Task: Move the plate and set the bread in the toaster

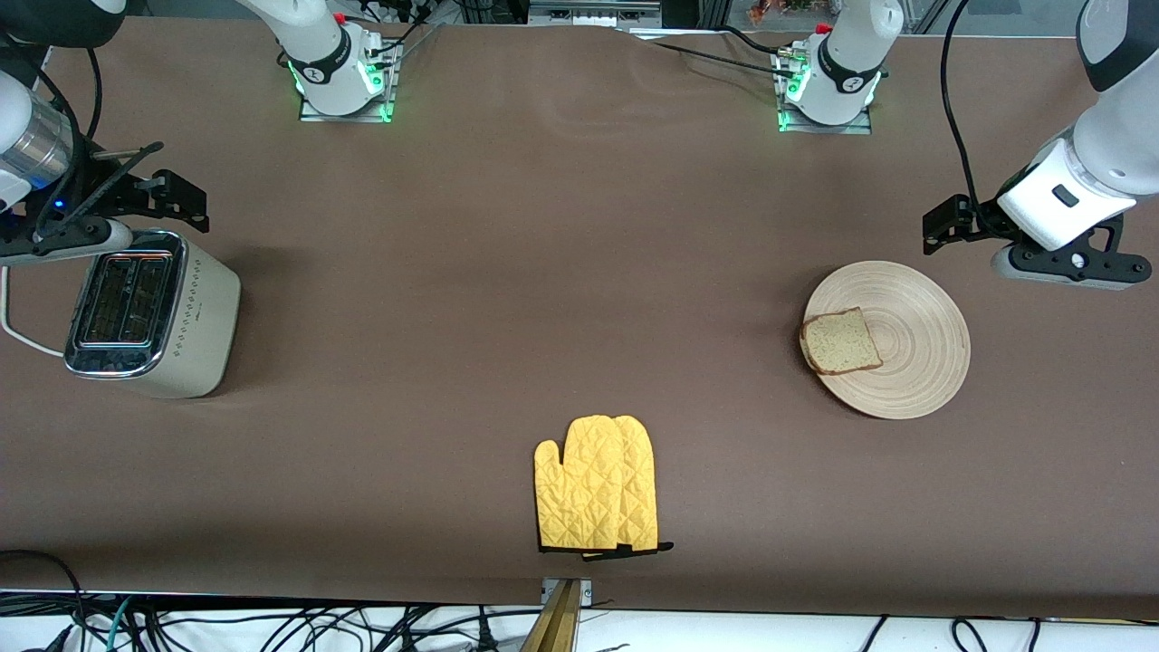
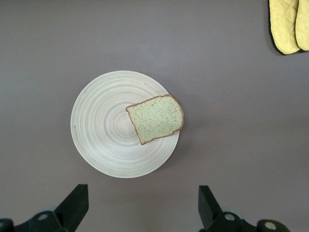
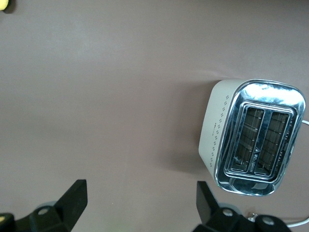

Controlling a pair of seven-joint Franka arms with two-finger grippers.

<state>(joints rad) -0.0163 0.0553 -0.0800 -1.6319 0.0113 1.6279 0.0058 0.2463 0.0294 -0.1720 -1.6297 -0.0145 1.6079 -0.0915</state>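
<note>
A brown desk (image 1: 543, 272) carries everything, and nothing of the task looks started: the bread (image 1: 840, 341) lies on the plate (image 1: 914, 362) at about 3 o'clock in the front view, overhanging its rim, with the toaster (image 1: 149, 312) at 9 o'clock, slots empty. The left gripper (image 1: 942, 226) hovers open near the plate, the right gripper (image 1: 172, 195) open by the toaster; a yellow oven mitt (image 1: 596, 484) lies at 6 o'clock

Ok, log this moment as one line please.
left gripper: open, above table by plate | right gripper: open, near toaster | bread: on plate edge | toaster slots: empty
</note>
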